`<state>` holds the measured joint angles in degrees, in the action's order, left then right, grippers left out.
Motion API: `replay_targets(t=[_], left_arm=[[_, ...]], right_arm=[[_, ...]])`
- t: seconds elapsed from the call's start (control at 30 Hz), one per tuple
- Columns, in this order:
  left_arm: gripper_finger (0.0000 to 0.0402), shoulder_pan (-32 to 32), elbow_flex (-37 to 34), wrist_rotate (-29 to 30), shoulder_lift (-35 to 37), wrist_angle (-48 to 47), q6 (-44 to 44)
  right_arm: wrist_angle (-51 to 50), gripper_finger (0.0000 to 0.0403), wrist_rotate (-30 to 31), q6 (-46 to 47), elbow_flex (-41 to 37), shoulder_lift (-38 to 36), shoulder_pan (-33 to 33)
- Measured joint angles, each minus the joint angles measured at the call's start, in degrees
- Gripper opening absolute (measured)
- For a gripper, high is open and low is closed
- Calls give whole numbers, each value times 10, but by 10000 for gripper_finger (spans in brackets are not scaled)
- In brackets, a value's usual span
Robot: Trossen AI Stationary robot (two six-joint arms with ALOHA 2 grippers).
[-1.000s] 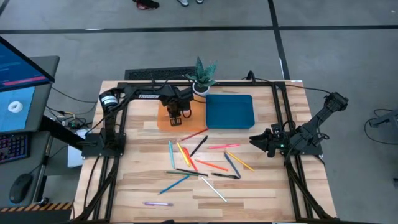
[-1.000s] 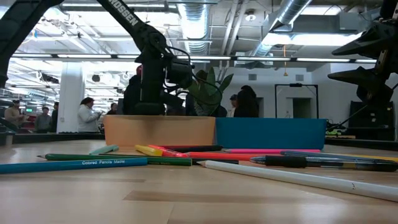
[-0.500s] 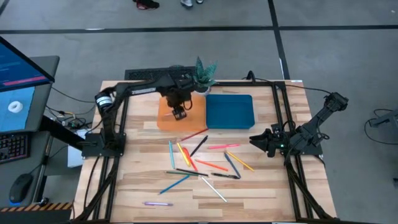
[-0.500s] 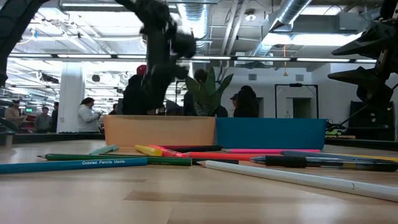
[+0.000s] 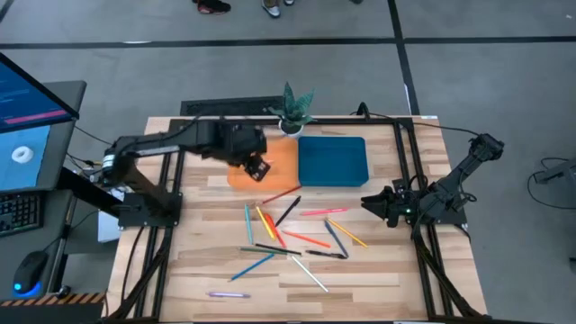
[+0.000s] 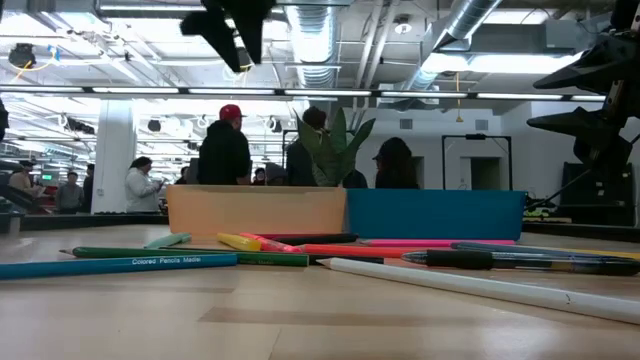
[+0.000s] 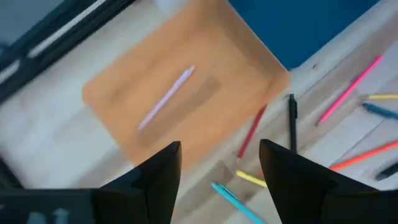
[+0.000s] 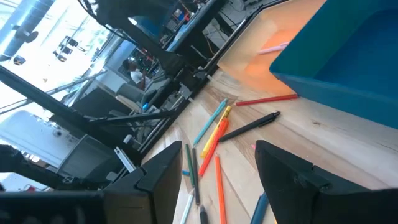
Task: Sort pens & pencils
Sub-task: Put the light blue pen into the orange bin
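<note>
Pens & pencils (image 5: 297, 236): scattered over the middle of the wooden table (image 5: 198, 279), in front of both trays.
Pink pencil (image 7: 165, 98): laid alone inside the orange tray (image 7: 124, 93).
Blue tray (image 5: 333, 160): set just beside the orange tray; a potted plant (image 5: 293, 110) is seen behind them.
Left gripper (image 7: 217, 163): held above the orange tray, fingers spread wide, nothing gripped.
Right gripper (image 5: 369, 203): parked at the table's right edge, fingers wide apart, nothing held.
</note>
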<state>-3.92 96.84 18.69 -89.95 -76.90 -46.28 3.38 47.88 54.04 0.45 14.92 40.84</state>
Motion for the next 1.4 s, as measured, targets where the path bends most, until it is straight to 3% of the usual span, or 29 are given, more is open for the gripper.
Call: replay_targets(t=[0.27, 0.47, 0.73, 0.87, 1.07, 1.4], left_arm=[[208, 138, -27, 68, -18, -49, -312], [208, 180, -70, 46, -65, -57, -429], [208, 196, -139, -11, -125, -1, -494], [208, 198, -204, -20, -124, 108, -518], [208, 200, -277, -48, -125, 174, -544], [208, 201, -337, -65, -124, 272, -569]], right_arm=[[0, 225, 0, 0, 0, 0, 0], [0, 225, 0, -4, 0, 0, 0], [0, 225, 0, -5, 0, 0, 0], [0, 225, 0, -5, 0, 0, 0], [0, 225, 0, -5, 0, 0, 0], [0, 225, 0, -6, 0, 0, 0]])
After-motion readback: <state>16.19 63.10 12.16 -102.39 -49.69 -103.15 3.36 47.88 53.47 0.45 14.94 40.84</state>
